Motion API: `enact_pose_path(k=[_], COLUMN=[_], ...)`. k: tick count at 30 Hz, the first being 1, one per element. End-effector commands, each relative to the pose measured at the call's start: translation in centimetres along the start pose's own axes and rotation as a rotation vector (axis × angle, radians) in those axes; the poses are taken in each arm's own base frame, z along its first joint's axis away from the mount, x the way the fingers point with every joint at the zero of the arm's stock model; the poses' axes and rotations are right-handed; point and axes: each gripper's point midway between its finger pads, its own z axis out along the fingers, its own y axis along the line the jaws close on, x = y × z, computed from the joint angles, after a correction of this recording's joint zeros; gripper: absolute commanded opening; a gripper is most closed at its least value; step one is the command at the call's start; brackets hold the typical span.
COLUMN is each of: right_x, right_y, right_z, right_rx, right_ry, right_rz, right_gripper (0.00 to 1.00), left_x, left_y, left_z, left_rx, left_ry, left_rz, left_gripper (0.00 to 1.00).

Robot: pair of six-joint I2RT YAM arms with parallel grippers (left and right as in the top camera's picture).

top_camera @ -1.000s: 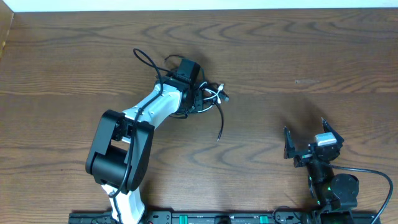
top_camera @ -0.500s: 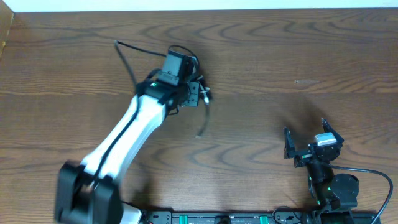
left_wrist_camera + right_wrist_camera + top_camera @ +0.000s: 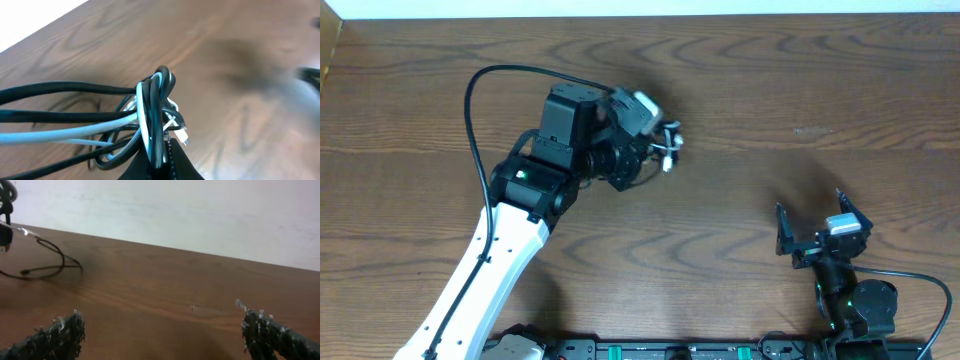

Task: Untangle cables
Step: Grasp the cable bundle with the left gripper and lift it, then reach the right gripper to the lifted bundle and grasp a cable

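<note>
Wood-grain table (image 3: 820,80), white wall behind. Left gripper (image 3: 161,152) clamped on cables (image 3: 150,100): black and white cords bunched in knot at fingertips, strands fanned out leftward. Bundle located left of table centre. Right gripper (image 3: 812,228) spread wide, nothing held, well apart at near right.

Left end effector (image 3: 652,148) is clamped shut, arm extended forward; right end effector (image 3: 815,225) gapes wide, arm folded.
</note>
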Motion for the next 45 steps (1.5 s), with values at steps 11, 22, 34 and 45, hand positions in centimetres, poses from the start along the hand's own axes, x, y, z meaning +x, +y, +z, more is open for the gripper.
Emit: enact_pose_path(k=[11,22,34,45], right_x=[-8.0,-12.6,-12.1,-11.8], right_y=[3.6,11.7,12.1,11.5], right_z=[-1.7,-3.2,-1.4,-0.6], right_rx=[-0.239,-0.868,-0.932,-0.87], right_ry=[-0.105,-0.008,0.003,0.017], right_rz=[0.063,-0.024,-0.006,-0.008], right_gripper=[0.99,0.99,0.63,0.11], left_x=[-4.1,-4.4,-4.5,-4.1], left_y=[-7.2,-9.1,-12.0,-13.8], left_z=[-2.4,-3.5,-4.9,-4.8], left_rx=[0.405,0.536,0.699,0.748], left_ry=[-0.256,-0.273,-0.291,-0.262], left_rz=[0.282,0.197,0.179,0.174], left_gripper=[0.08,0.08,0.08,0.08])
